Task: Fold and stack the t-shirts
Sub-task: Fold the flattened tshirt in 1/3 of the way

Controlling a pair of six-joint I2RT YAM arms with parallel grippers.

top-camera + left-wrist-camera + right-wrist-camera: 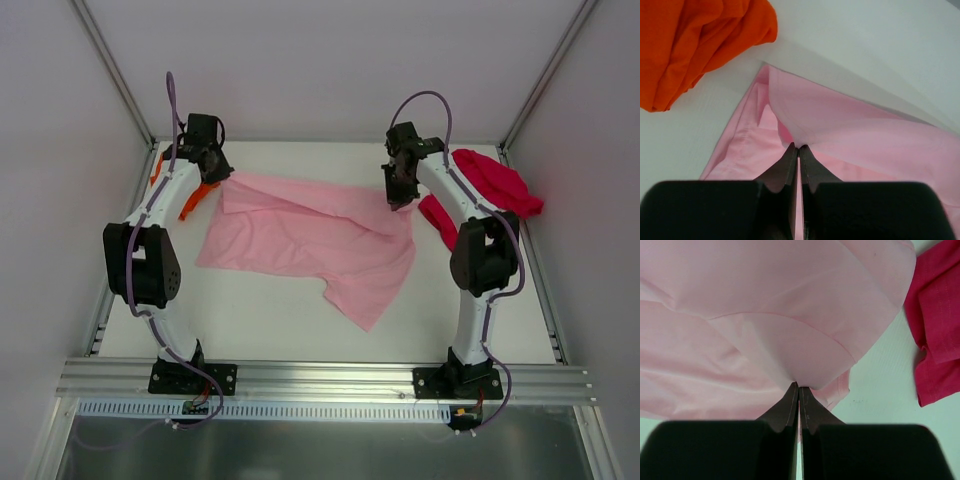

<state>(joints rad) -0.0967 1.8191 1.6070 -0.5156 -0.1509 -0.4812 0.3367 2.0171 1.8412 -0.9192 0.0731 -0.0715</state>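
The light pink t-shirt point(310, 240) lies spread on the white table, creased, its near corner drooping forward. My left gripper point(214, 172) is shut on the pink shirt's far left edge point(805, 125). My right gripper point(398, 192) is shut on its far right edge point(790, 350), lifting a fold. The orange t-shirt point(195, 200) is bunched at the far left behind the left arm, also in the left wrist view point(695, 45). The crimson red t-shirt point(495, 185) is heaped at the far right, also in the right wrist view point(937, 320).
White walls and metal posts enclose the table on three sides. An aluminium rail point(320, 380) runs along the near edge, with both arm bases bolted to it.
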